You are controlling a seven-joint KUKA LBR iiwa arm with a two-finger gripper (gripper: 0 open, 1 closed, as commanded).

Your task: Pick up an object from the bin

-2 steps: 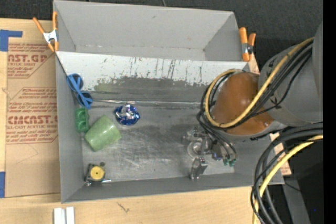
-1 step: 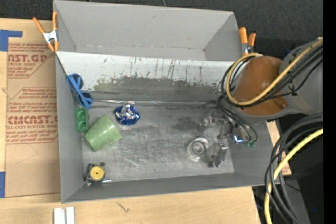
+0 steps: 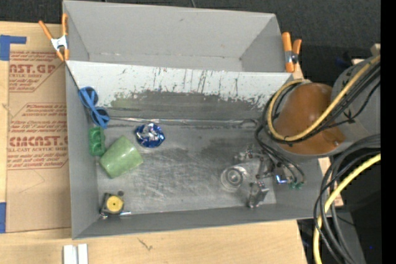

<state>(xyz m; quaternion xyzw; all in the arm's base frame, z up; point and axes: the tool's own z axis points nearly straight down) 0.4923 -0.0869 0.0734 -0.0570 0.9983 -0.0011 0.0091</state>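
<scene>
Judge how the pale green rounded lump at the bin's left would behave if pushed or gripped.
The pale green lump looks rounded and barrel-like, so it may roll when nudged. Its matte, soft-looking surface suggests foam: probably light and squashy.

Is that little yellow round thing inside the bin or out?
Inside: the yellow round thing lies on the floor of the bin, in its lower-left corner.

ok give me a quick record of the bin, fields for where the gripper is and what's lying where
gripper: gripper low in the grey bin, near right corner
nearest thing: clear round thing, just left of it
left side: pale green block, small dark green piece, blue looped thing
centre left: blue and white round thing
near left corner: yellow round thing
held: cannot tell
</scene>
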